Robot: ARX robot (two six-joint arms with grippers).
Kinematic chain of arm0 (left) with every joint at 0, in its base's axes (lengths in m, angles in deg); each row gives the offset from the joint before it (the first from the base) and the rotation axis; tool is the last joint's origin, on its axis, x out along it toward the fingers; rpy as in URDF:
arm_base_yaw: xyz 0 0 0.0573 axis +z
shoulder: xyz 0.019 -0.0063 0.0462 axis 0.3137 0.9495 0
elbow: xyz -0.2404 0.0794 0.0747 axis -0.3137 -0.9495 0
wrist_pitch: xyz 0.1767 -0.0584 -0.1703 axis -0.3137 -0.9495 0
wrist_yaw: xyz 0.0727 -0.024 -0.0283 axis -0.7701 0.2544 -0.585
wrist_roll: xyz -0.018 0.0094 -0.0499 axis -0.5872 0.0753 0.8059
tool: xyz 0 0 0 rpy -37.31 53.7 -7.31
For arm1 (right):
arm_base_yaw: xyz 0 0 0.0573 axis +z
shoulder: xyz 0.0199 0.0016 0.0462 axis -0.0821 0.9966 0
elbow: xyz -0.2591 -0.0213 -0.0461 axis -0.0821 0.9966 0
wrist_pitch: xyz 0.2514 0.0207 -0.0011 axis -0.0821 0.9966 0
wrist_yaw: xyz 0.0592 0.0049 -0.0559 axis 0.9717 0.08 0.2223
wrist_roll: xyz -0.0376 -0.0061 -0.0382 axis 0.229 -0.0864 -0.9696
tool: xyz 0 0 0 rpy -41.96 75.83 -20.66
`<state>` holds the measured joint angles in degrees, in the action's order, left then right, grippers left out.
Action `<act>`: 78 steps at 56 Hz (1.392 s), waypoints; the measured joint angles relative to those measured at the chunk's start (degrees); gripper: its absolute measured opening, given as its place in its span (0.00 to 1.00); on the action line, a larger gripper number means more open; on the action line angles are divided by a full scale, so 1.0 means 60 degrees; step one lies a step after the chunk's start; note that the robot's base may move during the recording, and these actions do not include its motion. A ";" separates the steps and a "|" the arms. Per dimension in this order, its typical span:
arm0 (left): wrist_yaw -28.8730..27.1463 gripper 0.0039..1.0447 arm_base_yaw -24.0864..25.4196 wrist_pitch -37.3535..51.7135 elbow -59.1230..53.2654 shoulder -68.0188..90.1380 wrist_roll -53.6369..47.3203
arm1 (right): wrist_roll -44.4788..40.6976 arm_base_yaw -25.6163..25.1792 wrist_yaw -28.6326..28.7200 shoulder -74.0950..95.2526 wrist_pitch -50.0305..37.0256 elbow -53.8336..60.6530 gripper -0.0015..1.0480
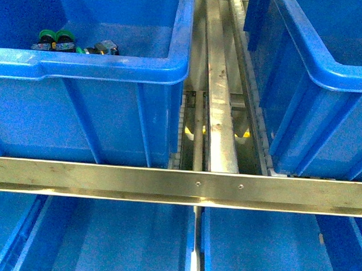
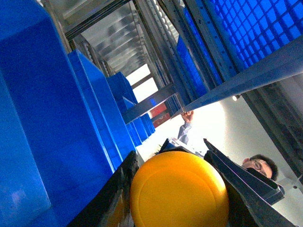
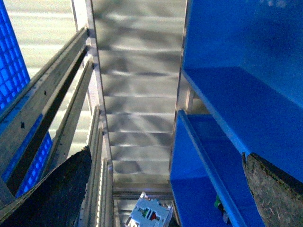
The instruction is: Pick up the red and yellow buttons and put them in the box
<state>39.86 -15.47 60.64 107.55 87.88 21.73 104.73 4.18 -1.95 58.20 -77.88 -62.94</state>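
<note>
My left pincer [image 2: 177, 185] grips the yellow button [image 2: 179, 194], with blue bins [image 2: 42, 118] close along one side, a rack beam [image 2: 246, 78] on the other and open air ahead. My right pincer [image 3: 165, 153] gapes wide, holding nothing, between rack rails [image 3: 42, 109] and a bin wall [image 3: 236, 104]. From the front, green-capped buttons [image 1: 55, 38] lie in the upper left bin [image 1: 88, 65]. A steel crossbar [image 1: 167, 184] runs below its front wall.

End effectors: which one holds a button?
The left end effector, shut on the yellow button; the right end effector is open and empty.
</note>
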 joint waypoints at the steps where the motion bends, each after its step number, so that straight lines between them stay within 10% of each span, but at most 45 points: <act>1: 0.0000 0.31 0.0000 0.0000 0.0000 0.0000 -0.0007 | 0.0000 0.0073 -0.0007 0.0058 -0.0036 -0.0004 0.93; 65: -0.0022 0.31 -0.0189 -0.0321 0.0630 0.0499 -0.0270 | -0.0543 0.1406 -0.0350 0.2798 -0.1147 -0.1475 0.93; 78: 0.0058 0.31 -0.0215 -0.0426 0.0856 0.0805 -0.0328 | -0.0725 0.1410 -0.0350 0.2903 -0.0852 -0.1716 0.56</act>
<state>40.21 -16.76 58.08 112.69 92.71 19.76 100.38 12.63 -4.05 75.62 -83.00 -73.24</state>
